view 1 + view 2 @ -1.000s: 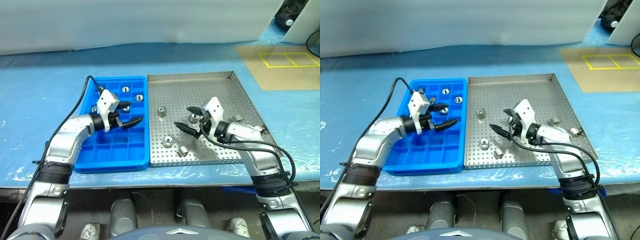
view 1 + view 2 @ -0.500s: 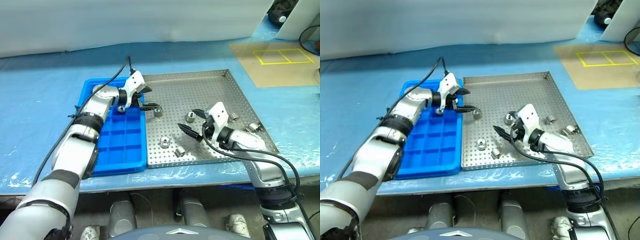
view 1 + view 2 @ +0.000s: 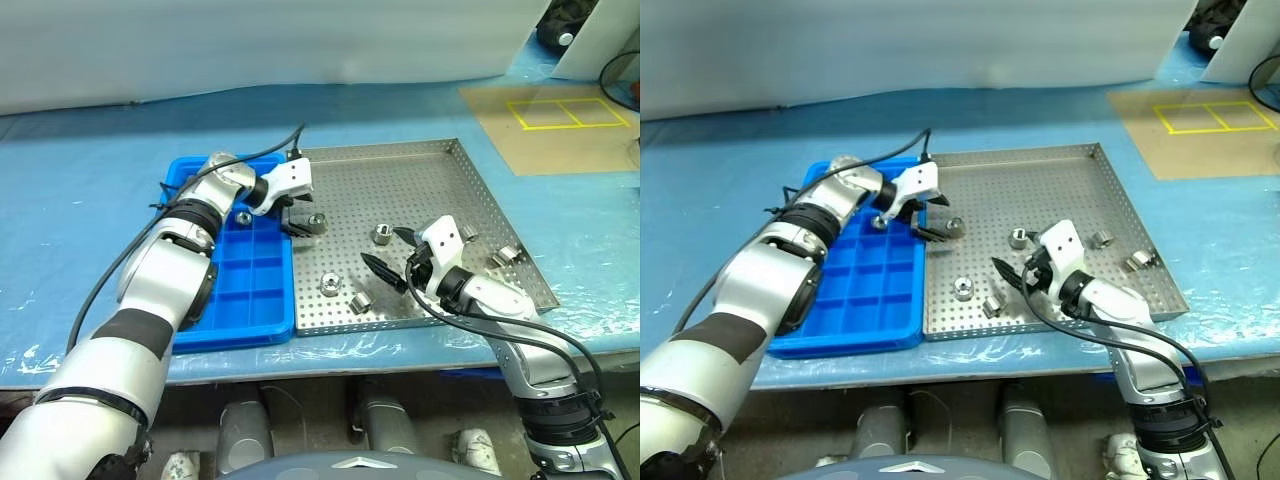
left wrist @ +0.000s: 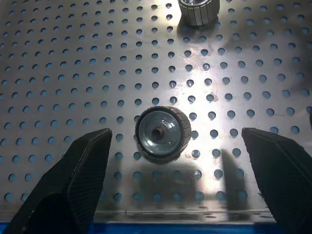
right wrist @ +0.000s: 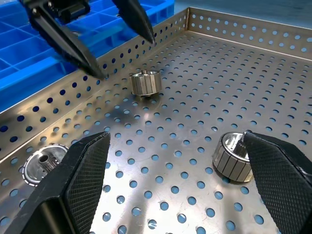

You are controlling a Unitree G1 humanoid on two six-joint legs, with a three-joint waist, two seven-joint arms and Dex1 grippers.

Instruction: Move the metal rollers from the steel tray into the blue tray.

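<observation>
The left gripper (image 3: 300, 219) hung with its two black fingers spread wide, pointing down over the left edge of the steel tray (image 3: 430, 160), just past the rim it shares with the blue tray (image 3: 245, 300). One metal roller (image 4: 162, 133) lay flat on the perforated sheet between those fingers, untouched, its hollow centre facing up; in the head view it sat near the tray's left edge (image 3: 317, 222). The right gripper (image 3: 392, 258) hovered low over the front half of the steel tray, its fingers also spread and holding nothing, aimed toward the left edge. A second roller (image 3: 381, 235) lay just beyond it near the tray's middle, and two more (image 3: 328, 284) (image 3: 360, 301) lay close to the front edge. Another two (image 3: 466, 232) (image 3: 503, 257) lay by the right edge. The blue tray lay against the steel tray's left rim, with at least one roller (image 3: 242, 216) in a compartment near its far end
</observation>
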